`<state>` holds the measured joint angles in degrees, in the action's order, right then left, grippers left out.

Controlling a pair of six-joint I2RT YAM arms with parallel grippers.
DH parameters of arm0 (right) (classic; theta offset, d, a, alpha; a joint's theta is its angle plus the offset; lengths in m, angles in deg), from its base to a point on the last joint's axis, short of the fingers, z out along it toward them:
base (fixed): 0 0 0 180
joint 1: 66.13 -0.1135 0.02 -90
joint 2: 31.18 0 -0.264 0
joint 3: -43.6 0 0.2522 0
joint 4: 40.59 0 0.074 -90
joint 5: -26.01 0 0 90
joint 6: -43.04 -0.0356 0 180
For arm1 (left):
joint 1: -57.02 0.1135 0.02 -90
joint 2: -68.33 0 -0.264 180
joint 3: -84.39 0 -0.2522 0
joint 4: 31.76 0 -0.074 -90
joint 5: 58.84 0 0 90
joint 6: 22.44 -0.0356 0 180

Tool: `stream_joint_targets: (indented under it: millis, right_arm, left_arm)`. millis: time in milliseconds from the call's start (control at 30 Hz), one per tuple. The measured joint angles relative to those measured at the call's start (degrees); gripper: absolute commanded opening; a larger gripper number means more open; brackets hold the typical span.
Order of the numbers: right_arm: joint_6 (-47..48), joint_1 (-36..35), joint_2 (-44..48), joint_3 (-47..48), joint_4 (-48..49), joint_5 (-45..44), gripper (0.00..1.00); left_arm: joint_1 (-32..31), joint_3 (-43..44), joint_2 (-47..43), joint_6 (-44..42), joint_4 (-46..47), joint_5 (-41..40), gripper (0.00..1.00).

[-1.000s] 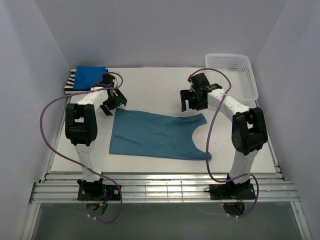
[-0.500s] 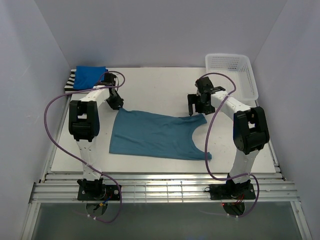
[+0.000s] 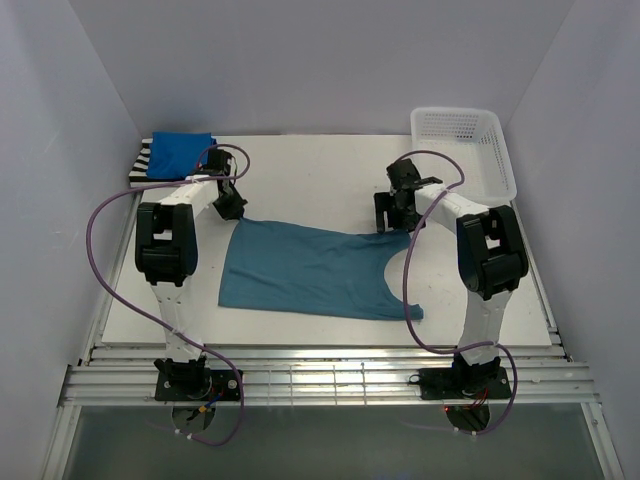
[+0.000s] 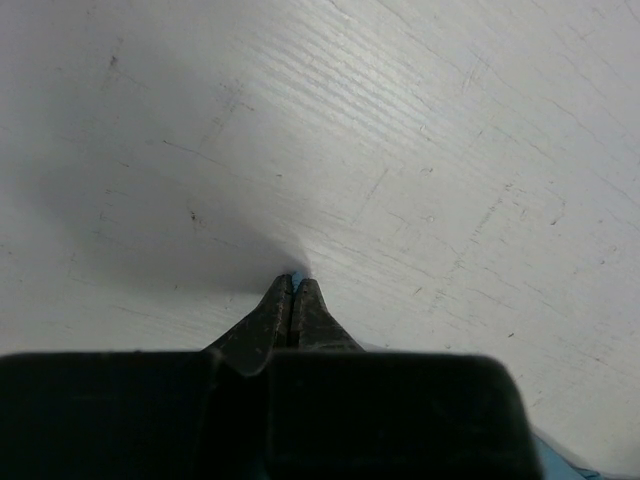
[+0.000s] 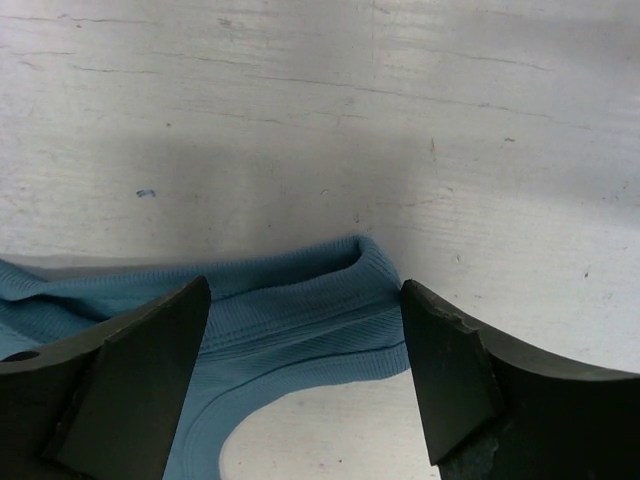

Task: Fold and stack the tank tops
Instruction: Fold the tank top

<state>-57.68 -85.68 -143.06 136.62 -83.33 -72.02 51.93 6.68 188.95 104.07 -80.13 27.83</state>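
A muted teal tank top [image 3: 310, 270] lies spread flat in the middle of the table. My left gripper [image 3: 235, 208] is down at its far left corner, shut on the cloth. In the left wrist view a sliver of blue shows between the closed tips of that gripper [image 4: 292, 282]. My right gripper [image 3: 395, 222] is low over the far right strap. In the right wrist view it [image 5: 304, 290] stands open, its fingers on either side of the ribbed strap end [image 5: 330, 300]. The royal blue tank top [image 3: 180, 153] lies folded on the striped one [image 3: 140, 166] at the far left corner.
A white lattice basket [image 3: 465, 150] stands at the far right corner, just behind the right arm. Purple cables loop off both arms. The table's edges run close to the side walls.
The left gripper dropped onto the teal top's far left corner and shut on it. The right gripper moved down over the far right strap, its fingers narrowing a little.
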Motion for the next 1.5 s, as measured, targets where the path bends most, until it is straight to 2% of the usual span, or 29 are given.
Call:
stream_joint_targets:
  millis: [167, 500, 567, 733, 767, 833, 867, 933, 967, 1233, 1500]
  right_arm:
    - [-0.79, 0.04, -1.27, 0.04, 0.52, -1.44, 0.61]
    - [-0.98, 0.04, -1.90, 0.48, 1.01, -4.46, 0.59]
    - [-1.03, 0.02, -1.90, 0.48, 1.05, -5.16, 0.53]
    - [-0.83, 0.04, -2.03, 0.59, 1.14, -6.21, 0.46]
    - [-0.76, 0.04, -2.12, 0.70, 1.14, -6.36, 0.38]
    - [-0.46, 0.04, -2.34, 0.94, 1.42, -6.60, 0.31]
    - [-0.37, 0.04, -2.45, 0.98, 1.66, -6.64, 0.22]
    - [-0.02, 0.04, -2.60, 1.05, 2.05, -6.64, 0.10]
    - [0.31, 0.04, -2.64, 1.14, 2.14, -6.67, 0.08]
    - [0.90, 0.04, -0.79, -0.79, 5.14, -7.72, 0.08]
    - [1.38, 0.04, 12.66, -12.22, 12.22, -6.64, 0.08]
  left_arm:
    - [0.00, -0.31, -0.17, -0.31, 0.39, 0.11, 0.00]
    - [0.00, -0.90, -0.46, -0.72, 1.18, 0.92, 0.00]
    - [0.00, -0.96, -0.50, -0.76, 1.29, 1.03, 0.00]
    - [0.00, -1.29, -0.63, -0.79, 1.70, 1.09, 0.00]
    - [0.00, -1.42, -0.72, -0.79, 1.84, 1.14, 0.00]
    - [0.00, -1.62, -0.85, -0.83, 1.95, 1.20, 0.00]
    - [0.00, -1.70, -0.90, -0.87, 2.01, 1.22, 0.00]
    - [0.00, -1.81, -0.98, -0.94, 2.08, 1.25, 0.00]
    - [0.00, -1.81, -1.01, -0.96, 2.10, 1.25, 0.00]
    - [0.00, -3.93, -3.26, -1.01, 2.29, 1.42, 0.00]
    - [0.00, -13.35, -16.17, -0.35, 4.98, 1.86, 0.00]
